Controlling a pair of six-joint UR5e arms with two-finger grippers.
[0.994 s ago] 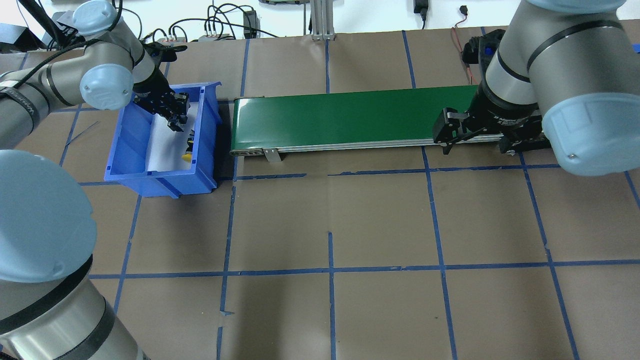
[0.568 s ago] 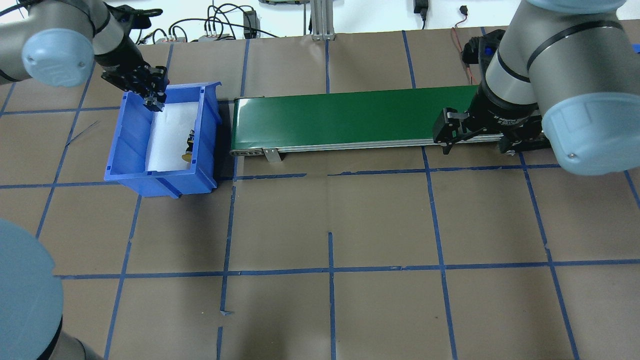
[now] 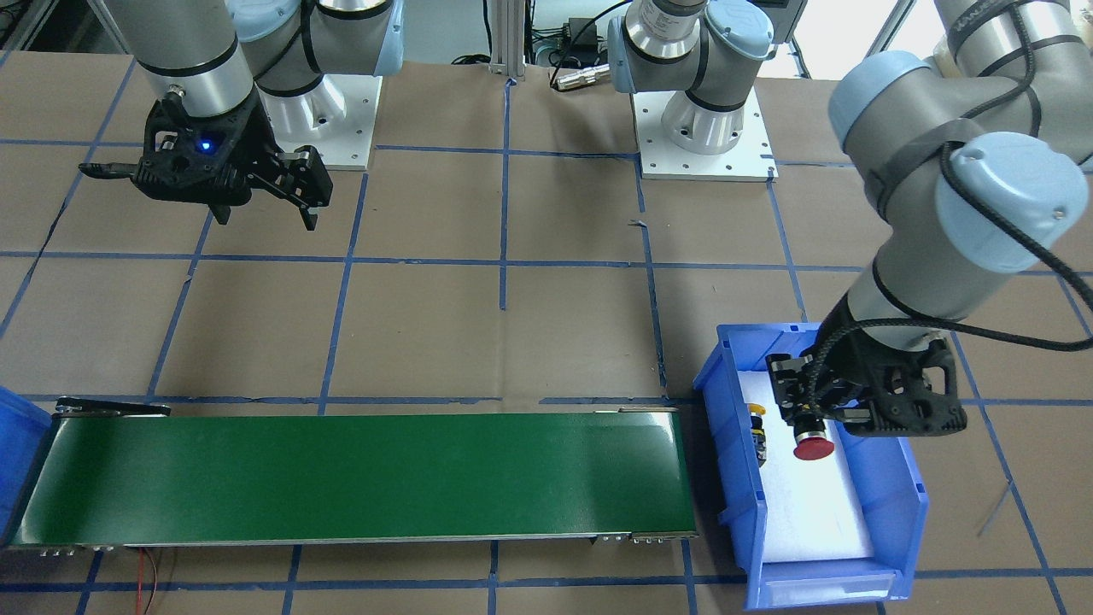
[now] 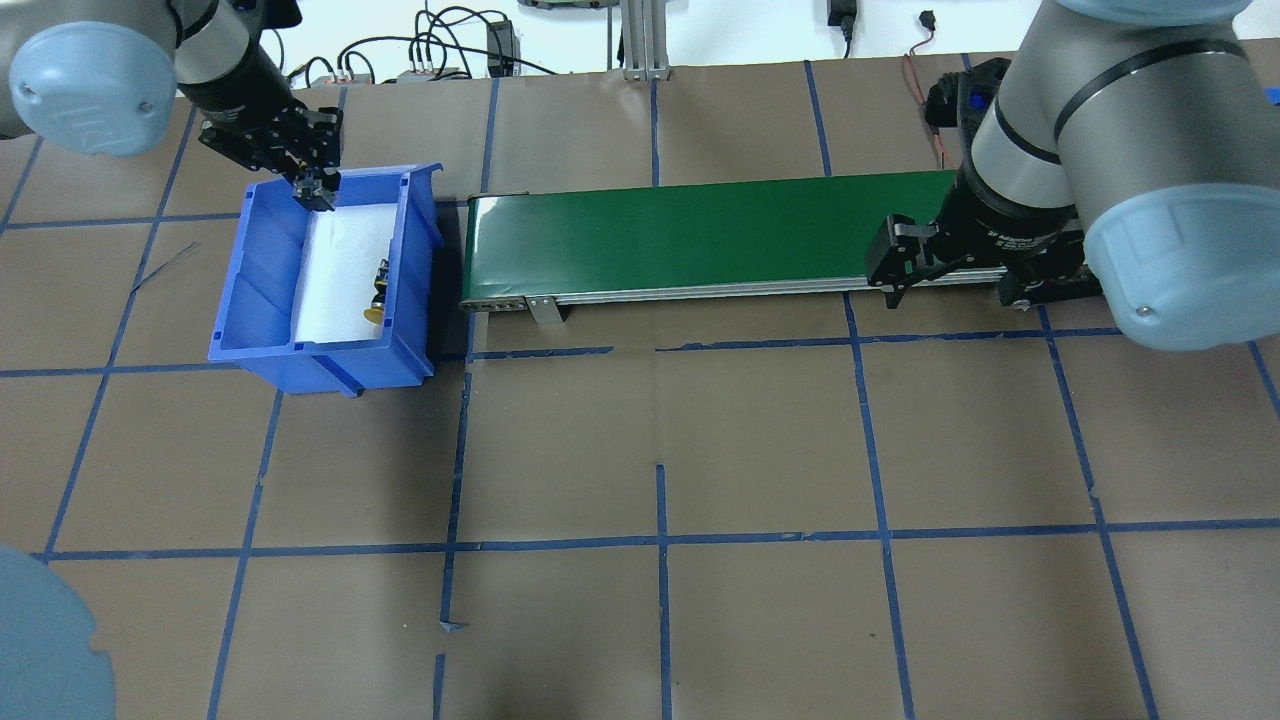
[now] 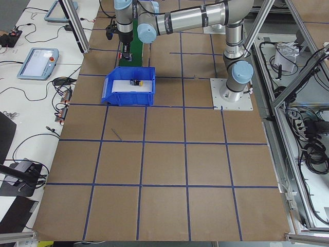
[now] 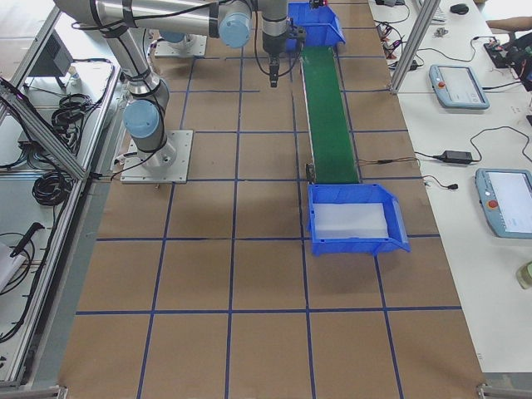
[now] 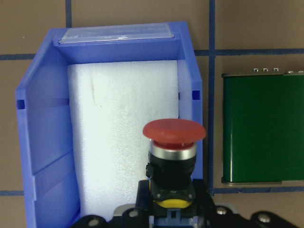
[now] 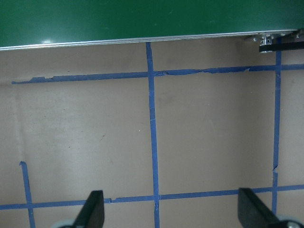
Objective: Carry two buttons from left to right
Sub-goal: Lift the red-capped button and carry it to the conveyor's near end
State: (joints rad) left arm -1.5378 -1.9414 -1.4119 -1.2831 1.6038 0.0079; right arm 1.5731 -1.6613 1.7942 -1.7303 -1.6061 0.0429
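Red button [image 3: 813, 447] [image 7: 174, 131]: clamped in my left gripper [image 3: 803, 416] [image 4: 318, 188] by its black body, mushroom cap pointing down and away from the wrist. Fingers closed on either side of the body; cap free below the fingertips.

Position: left gripper hangs above the blue bin [image 3: 907, 478] [image 4: 250, 290] [image 7: 42, 118], clear of its walls. White foam liner [image 3: 811, 508] [image 7: 118, 118] directly under the cap in the wrist view. The cap sits over the side of the liner nearer the belt.

Yellow button [image 3: 758, 436] [image 4: 377, 300] [image 5: 136, 82]: below my left gripper, lying on the foam against the bin wall that faces the belt. Apart from the red one, not touched by the fingers.

Green conveyor belt [image 3: 359, 478] [image 4: 700, 235] [image 7: 261, 128]: runs off to one side of my left gripper, its end just beside the bin.

Right gripper [image 3: 266, 220] [image 4: 898, 270] [image 8: 173, 213]: spread wide, nothing between the fingers. It hangs over bare brown desk [image 8: 95, 133] with blue tape lines, the belt's edge just ahead of it, near the belt's other end and well apart from the left gripper.

Second blue bin [image 6: 353, 218] [image 3: 13, 427]: at that other belt end, beyond my right gripper; white liner inside.
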